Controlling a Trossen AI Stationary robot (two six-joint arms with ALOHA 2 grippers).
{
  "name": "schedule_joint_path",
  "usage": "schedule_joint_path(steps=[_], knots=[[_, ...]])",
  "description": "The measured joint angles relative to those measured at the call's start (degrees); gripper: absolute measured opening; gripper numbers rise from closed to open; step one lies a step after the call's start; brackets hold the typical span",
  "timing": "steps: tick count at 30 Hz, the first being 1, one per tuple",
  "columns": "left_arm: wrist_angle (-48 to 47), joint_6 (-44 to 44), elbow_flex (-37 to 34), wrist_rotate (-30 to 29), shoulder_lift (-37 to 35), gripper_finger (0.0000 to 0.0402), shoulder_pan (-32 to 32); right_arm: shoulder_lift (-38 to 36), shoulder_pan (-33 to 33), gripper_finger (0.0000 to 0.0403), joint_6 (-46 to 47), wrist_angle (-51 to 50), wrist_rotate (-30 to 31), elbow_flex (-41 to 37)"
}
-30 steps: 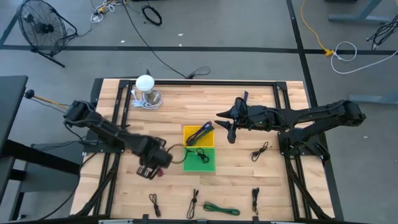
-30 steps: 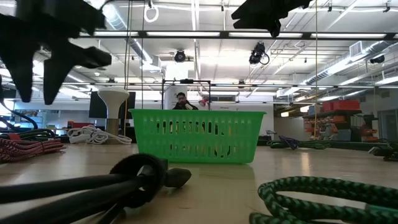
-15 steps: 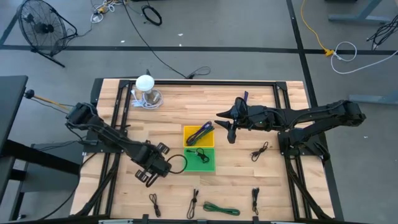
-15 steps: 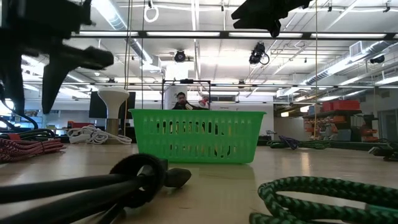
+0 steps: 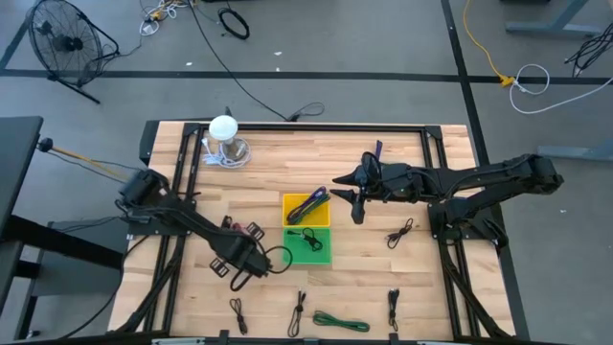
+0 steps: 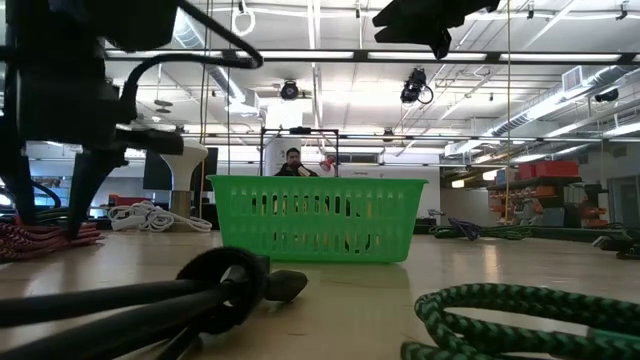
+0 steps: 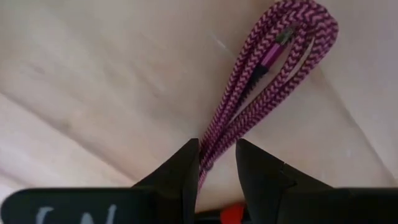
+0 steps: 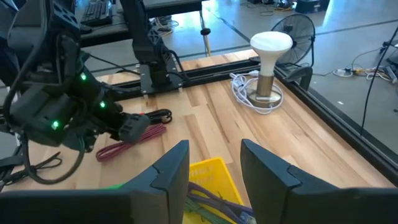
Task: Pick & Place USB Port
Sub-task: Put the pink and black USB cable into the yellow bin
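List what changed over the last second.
The left pincer turned and lowered toward the table top, beside the green basket, its fingers now straddling the pink braided cable. The right pincer, above the yellow basket, and the baskets stayed put.

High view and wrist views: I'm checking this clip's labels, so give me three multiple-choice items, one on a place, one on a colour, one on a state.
1. Where does the white lamp stand?
A. near a corner of the table
B. in the yellow basket
C. in the green basket

2. What colour is the braided cable at the left gripper?
A. green
B. pink
C. white

3. How are the fingers of the right gripper?
A. shut on a cable
B. shut on a basket rim
C. open and empty

Answers: 1 A, the high view shows the lamp near the corner. 2 B, the left wrist view shows pink braid. 3 C, the right wrist view shows a clear gap between the fingers.
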Motion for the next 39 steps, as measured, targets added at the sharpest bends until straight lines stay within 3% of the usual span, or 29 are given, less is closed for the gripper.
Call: schedule_joint_path(steps=[8,13,15,20,26,30,34,39], knots=[[0.2,1.2,0.3,-1.0,3.6,0.0104,0.1,0.0,0.0,0.0146,0.2,0.0,-0.8,0.0],[0.7,1.3,0.2,-1.4,3.1,0.0027,0.5,0.0,0.0,0.0146,0.2,0.0,-1.0,0.0],[1.0,1.2,0.1,-1.6,2.7,0.0025,1.0,0.0,0.0,0.0146,0.2,0.0,-1.0,0.0],[3.2,0.7,-0.1,-9.4,1.3,0.0025,1.6,0.0,0.0,0.0146,0.2,0.0,-1.0,0.0],[2.7,-3.5,1.0,-16.2,-4.0,0.0025,2.5,0.0,0.0,0.0146,0.2,-0.1,-1.0,0.0],[3.6,-9.9,2.6,-24.4,-10.6,0.0025,3.4,0.0,0.0,0.0146,0.2,-0.1,-1.0,0.0],[10.5,-15.4,3.1,-32.5,-19.2,0.0025,3.8,0.0,0.0,0.0146,0.2,0.0,-1.0,0.0],[22.5,-14.1,3.1,-36.0,-28.3,0.0025,3.9,0.0,0.0,0.0146,0.2,2.1,-1.1,-0.1]])
